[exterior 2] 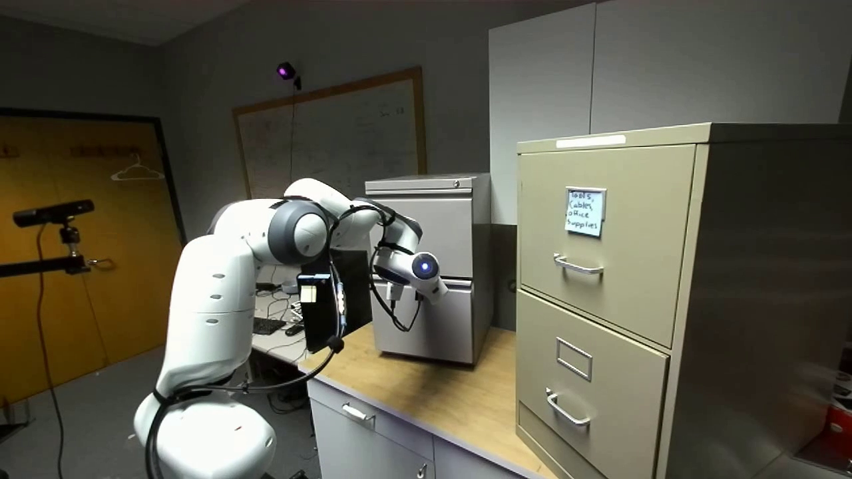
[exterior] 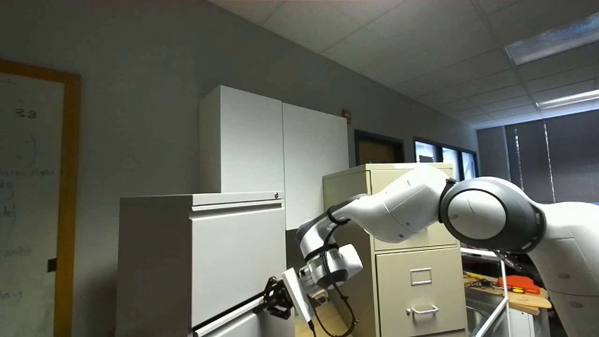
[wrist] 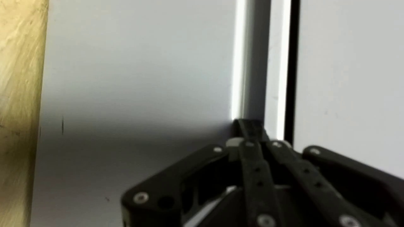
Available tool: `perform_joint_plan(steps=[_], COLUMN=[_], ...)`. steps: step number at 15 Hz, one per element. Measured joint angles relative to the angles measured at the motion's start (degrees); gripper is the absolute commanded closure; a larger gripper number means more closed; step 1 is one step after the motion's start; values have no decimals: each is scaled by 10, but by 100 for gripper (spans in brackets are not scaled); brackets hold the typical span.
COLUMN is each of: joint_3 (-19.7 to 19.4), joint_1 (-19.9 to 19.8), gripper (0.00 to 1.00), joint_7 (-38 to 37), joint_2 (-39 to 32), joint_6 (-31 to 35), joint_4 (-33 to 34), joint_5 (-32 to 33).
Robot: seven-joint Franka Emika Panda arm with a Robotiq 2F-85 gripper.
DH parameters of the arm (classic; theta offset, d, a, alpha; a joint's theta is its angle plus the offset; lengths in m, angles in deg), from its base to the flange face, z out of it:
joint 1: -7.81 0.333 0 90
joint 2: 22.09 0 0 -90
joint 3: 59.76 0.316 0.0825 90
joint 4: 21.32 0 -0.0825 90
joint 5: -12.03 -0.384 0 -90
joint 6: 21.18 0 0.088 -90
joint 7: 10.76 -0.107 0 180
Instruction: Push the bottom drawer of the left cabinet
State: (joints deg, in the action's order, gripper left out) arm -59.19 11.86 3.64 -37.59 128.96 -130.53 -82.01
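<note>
Wooden countertop [exterior 2: 439, 399] lies between left cabinet [exterior 2: 449, 243] and beige filing cabinet [exterior 2: 649, 299].

Reads as a lab/office room. Landmark: tall beige metal filing cabinet [exterior 2: 655, 296], blue-white paper label [exterior 2: 585, 211] handwritten "Tools, Cables, office Supplies". Left of it, in an exterior view: wood-framed white whiteboard [exterior 2: 336, 136] with handwriting, pale desk [exterior 2: 269, 342] with black keyboard [exterior 2: 268, 326], jointed white robot arm [exterior 2: 208, 299]. Above it, in an exterior view: tiled off-white ceiling [exterior: 398, 51]; long white strip light [exterior: 568, 99], further right.
</note>
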Motion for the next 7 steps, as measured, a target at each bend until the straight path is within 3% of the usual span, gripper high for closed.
perform_joint_plan(steps=[7], joint_3=[0], joint_1=[17], gripper=[100], joint_7=[-17], joint_2=[-48], joint_6=[21], joint_4=[68], joint_5=[81])
